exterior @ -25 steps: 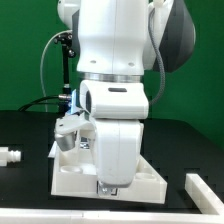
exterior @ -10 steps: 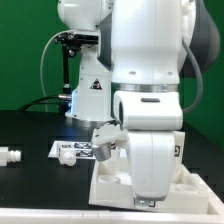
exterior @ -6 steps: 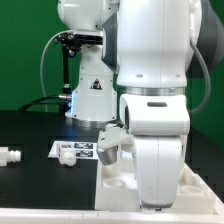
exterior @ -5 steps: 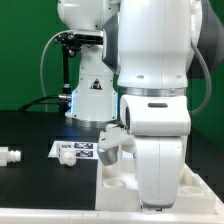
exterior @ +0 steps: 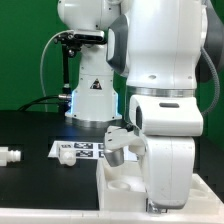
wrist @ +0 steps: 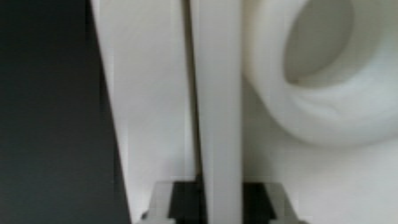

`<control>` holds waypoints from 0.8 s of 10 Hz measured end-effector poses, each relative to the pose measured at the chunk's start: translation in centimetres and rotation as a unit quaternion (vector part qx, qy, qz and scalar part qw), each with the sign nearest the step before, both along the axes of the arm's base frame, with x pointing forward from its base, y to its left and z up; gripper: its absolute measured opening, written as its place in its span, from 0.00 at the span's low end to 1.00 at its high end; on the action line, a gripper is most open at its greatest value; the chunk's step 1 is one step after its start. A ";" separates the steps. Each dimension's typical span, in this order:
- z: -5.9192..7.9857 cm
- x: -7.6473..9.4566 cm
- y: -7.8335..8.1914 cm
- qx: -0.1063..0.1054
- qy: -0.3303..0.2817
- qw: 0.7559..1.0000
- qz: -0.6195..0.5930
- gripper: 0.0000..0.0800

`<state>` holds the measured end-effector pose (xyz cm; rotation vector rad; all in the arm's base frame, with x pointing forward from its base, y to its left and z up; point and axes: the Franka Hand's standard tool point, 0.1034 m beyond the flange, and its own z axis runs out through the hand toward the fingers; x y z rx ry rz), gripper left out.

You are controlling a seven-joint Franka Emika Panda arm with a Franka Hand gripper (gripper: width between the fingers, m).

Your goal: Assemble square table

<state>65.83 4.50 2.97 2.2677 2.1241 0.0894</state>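
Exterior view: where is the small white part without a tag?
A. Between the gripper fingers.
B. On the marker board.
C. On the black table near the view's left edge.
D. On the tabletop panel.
C: the small white part lies on the black table by the exterior view's left edge, apart from the marker board and the tabletop panel.
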 end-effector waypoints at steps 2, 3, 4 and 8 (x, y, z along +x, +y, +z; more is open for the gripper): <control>0.0 0.0 -0.1 -0.002 -0.001 1.000 -0.001 0.07; 0.0 -0.4 -0.1 -0.003 0.008 1.000 -0.001 0.16; 0.0 -0.6 -0.1 -0.003 0.013 1.000 -0.001 0.39; 4.0 -0.7 -1.3 -0.011 0.008 0.997 -0.071 0.76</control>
